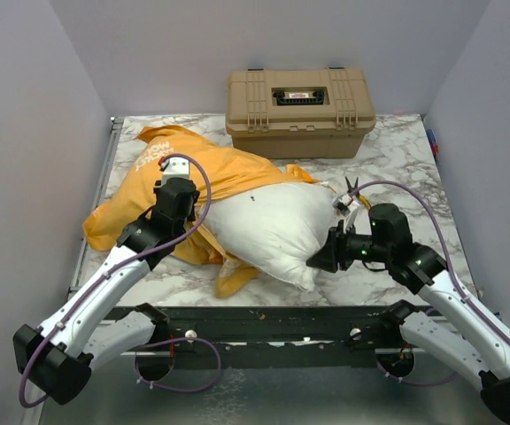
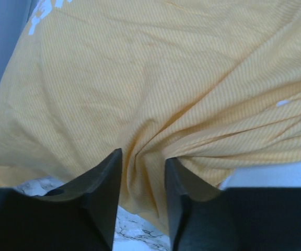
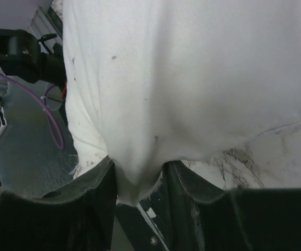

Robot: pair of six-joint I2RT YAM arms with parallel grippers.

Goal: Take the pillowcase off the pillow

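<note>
The orange-yellow pillowcase lies crumpled at the table's left, with white lettering showing at its far left end. The plump white pillow sticks out of it to the right, mostly bare. My left gripper is partly open around a bunched fold of the pillowcase, which gathers between its fingers. My right gripper is partly open around the pillow's near right corner, the white fabric between its fingers. The pillow's left end is hidden under the pillowcase.
A tan toolbox stands at the back centre of the marble table. Small scissors lie right of the pillow. The black front rail runs along the near edge.
</note>
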